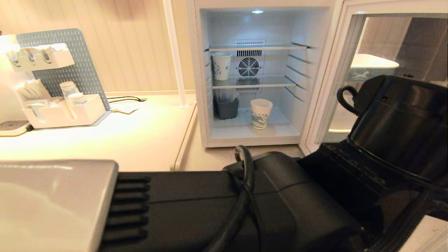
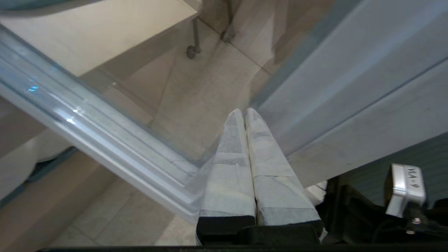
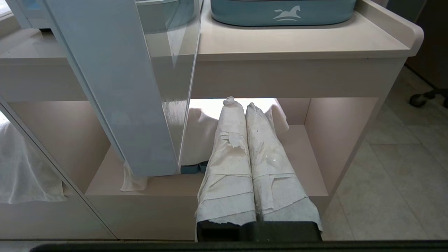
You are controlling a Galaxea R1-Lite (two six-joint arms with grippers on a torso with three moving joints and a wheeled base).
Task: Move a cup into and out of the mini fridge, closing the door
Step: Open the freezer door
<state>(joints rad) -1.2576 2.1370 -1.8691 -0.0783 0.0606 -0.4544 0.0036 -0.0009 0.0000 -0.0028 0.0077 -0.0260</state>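
I see the cup (image 1: 261,113) standing upright on the floor of the mini fridge (image 1: 203,87), toward the front and right of centre, with free room on all sides of it. Just to its left and further back sits a dark grey bin (image 1: 226,107), holding something clear that I cannot make out. One shelf up, against the left wall, stands a second paper cup (image 1: 221,65) beside the round rear fan (image 1: 248,67). The top shelf looks bare.

The door (image 1: 344,42) is swung wide open on the right, its glass pane showing the room behind. My left arm (image 1: 287,196) crosses the foreground below the fridge opening and hides the counter edge in front of it. From the left wrist I see the left gripper (image 2: 244,112) with its padded fingers pressed together, holding nothing, tips close to the door's pale frame and glass. The right gripper (image 3: 239,105) hangs low beside a cabinet shelf, fingers pressed together too, empty.

To the left on the countertop (image 1: 140,136), a white organiser (image 1: 63,112) holds stacked cups and sachets, well apart from the fridge.
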